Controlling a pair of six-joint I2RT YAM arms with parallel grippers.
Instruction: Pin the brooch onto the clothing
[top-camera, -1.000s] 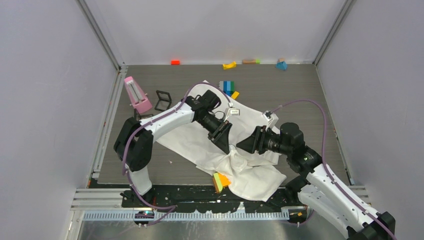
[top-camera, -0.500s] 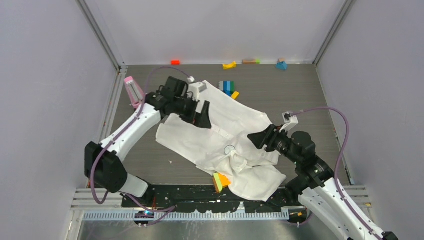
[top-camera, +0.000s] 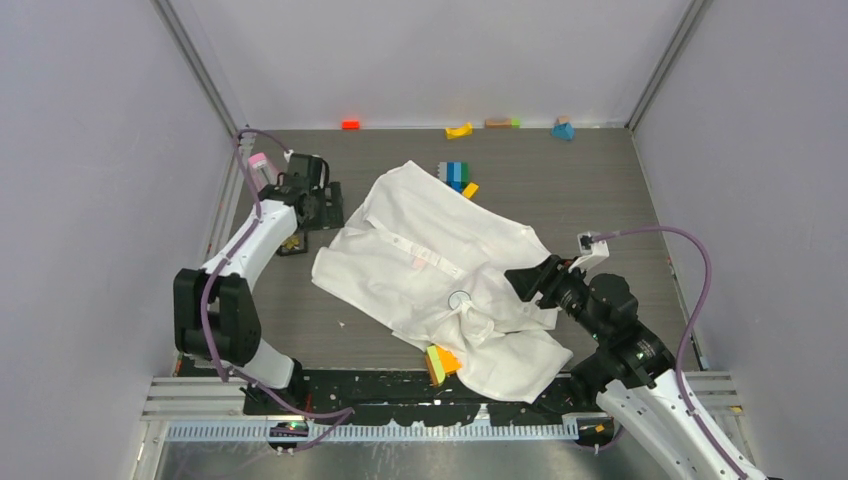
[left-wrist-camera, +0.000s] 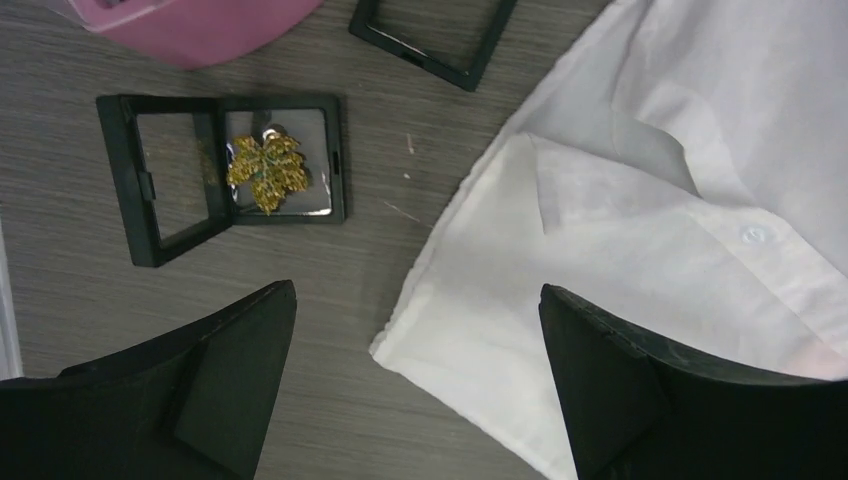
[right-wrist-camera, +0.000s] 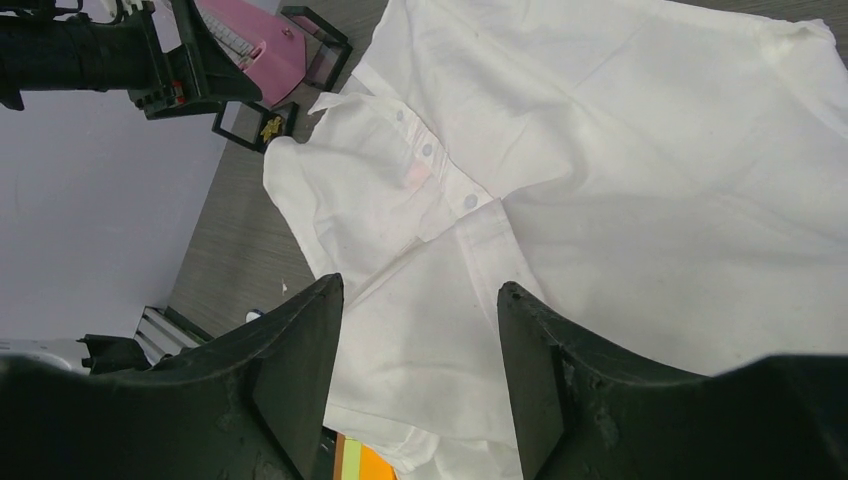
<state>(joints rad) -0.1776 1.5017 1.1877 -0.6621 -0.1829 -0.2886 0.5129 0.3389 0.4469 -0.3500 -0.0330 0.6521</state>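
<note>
The white shirt (top-camera: 440, 230) lies spread and creased on the table. A small dark round brooch (top-camera: 460, 299) sits on the shirt near its middle, free of both grippers. My left gripper (top-camera: 305, 205) is open and empty. It hovers over the shirt's left edge (left-wrist-camera: 650, 200), beside an open black-framed box (left-wrist-camera: 215, 103) that holds a gold leaf-shaped ornament (left-wrist-camera: 267, 172). My right gripper (top-camera: 530, 285) is open and empty above the shirt's right side (right-wrist-camera: 600, 150). The round brooch does not show in either wrist view.
A pink wedge-shaped object (top-camera: 262, 170) and a second black frame (left-wrist-camera: 432, 40) stand at the far left. Coloured blocks (top-camera: 455, 172) lie behind the shirt, more (top-camera: 459, 130) along the back wall, and an orange-green block (top-camera: 438, 362) under its near hem.
Both grippers left the middle of the shirt. The left arm swung far left to the black box and the right drew back to the right. The round brooch now shows on the shirt.
</note>
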